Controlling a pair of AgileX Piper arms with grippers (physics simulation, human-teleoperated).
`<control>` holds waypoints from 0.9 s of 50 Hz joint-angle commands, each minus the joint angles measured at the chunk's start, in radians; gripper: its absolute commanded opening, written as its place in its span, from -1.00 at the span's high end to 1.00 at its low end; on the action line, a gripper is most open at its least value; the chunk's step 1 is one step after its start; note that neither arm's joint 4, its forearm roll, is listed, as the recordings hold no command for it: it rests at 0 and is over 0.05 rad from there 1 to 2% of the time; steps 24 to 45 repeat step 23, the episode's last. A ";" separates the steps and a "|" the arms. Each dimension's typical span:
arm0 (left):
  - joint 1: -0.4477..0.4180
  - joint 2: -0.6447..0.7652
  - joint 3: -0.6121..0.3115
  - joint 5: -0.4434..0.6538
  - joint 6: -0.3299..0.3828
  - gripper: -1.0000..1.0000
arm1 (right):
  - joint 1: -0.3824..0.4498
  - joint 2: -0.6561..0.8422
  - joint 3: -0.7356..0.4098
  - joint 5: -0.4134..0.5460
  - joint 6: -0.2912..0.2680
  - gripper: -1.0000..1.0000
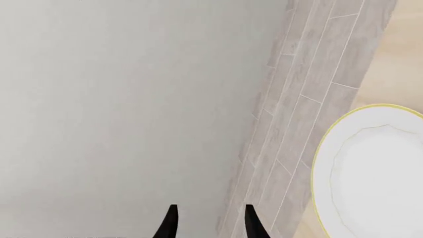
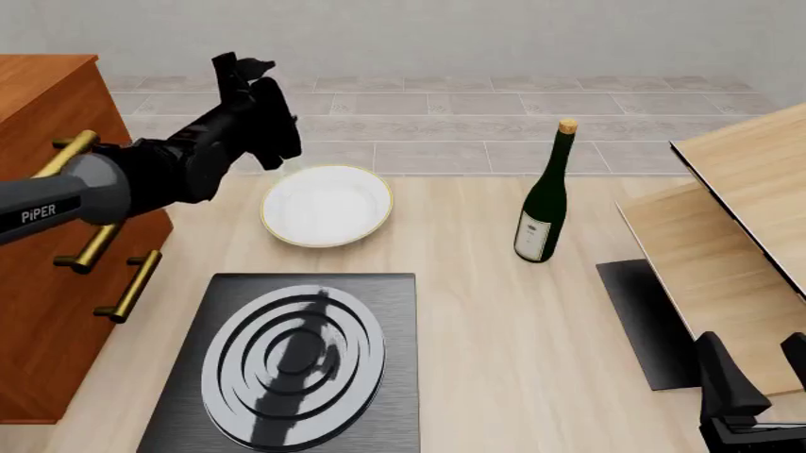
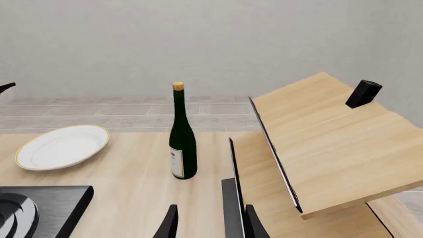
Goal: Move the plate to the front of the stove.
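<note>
A: Plate position?
B: Flat on the wooden table, just beyond the far edge of the stove, slightly right of stove centre. Upright, empty, gold rim visible all round. Not touching the stove slab. Also seen in the right wrist view, far side of the stove corner.

A: Left gripper?
B: Raised well above the table, beyond the stove's far-left corner, just left of the plate and higher. Pointing away toward the tiled floor and wall. Left wrist view: two dark fingertips parted by a moderate gap, nothing between them. Plate edge at the side of that view, clear of the fingers.

A: Right gripper?
B: Low, far right of the stove, near the table's near edge, by the black mat. Right wrist view: fingertips apart by a moderate gap, holding nothing.

A: Other items?
B: Green wine bottle with cork, standing upright, right of the stove's far edge and right of the plate, well apart from both. Wooden cabinet with brass handles, left of the stove. Tilted wooden boards far right of the stove, over the black mat; small black block on the upper board.

A: Contact with plate?
B: None visible.
</note>
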 commanded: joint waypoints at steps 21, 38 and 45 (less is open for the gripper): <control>-0.056 -0.106 0.151 -0.120 -0.041 -1.00 | 0.000 -0.001 0.000 0.000 0.000 -1.00; -0.066 -0.113 0.169 -0.133 -0.039 -1.00 | 0.000 -0.001 0.000 0.001 0.000 -1.00; -0.066 -0.113 0.169 -0.133 -0.039 -1.00 | 0.000 -0.001 0.000 0.001 0.000 -1.00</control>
